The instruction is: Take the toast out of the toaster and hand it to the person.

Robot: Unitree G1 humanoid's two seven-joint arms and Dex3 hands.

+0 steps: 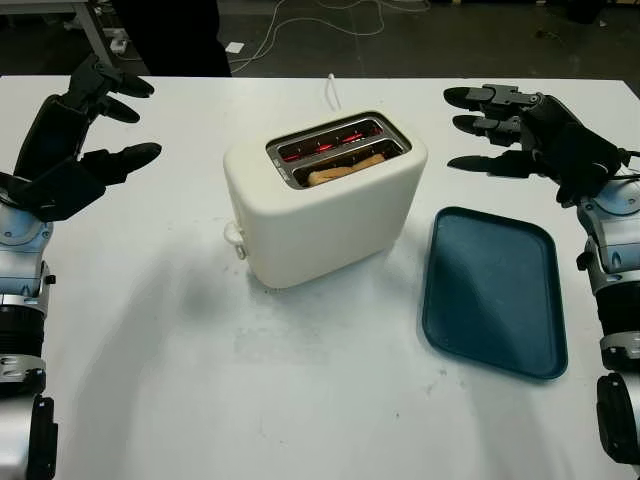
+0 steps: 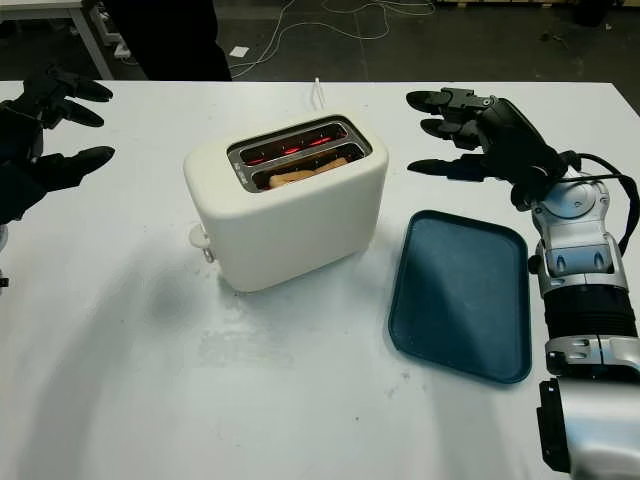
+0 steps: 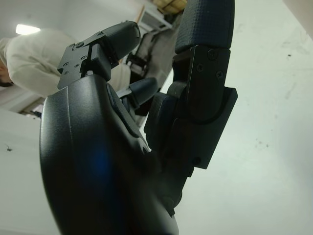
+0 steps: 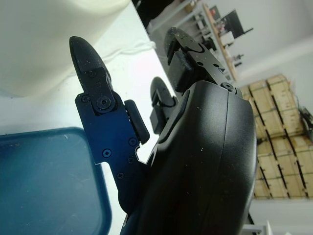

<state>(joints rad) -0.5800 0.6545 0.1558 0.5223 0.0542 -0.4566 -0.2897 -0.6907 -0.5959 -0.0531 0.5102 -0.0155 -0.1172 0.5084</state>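
1. The toast point(image 1: 345, 169) sits in the near slot of the cream toaster point(image 1: 325, 200) on the white tabletop point(image 1: 200, 380).
2. Left hand point(image 1: 85, 140) and right hand point(image 1: 515, 130) hover on either side of the toaster, both released, grasping nothing.
3. A blue tray point(image 1: 492, 290) lies right of the toaster.

Toast point(image 1: 345, 168) mostly sunk in toaster point(image 1: 325, 200) slot, only top edge showing. Person point(image 3: 27, 63) behind bench's far edge blurred, cut off by frame. Toaster cord point(image 1: 332, 92) end unseen.
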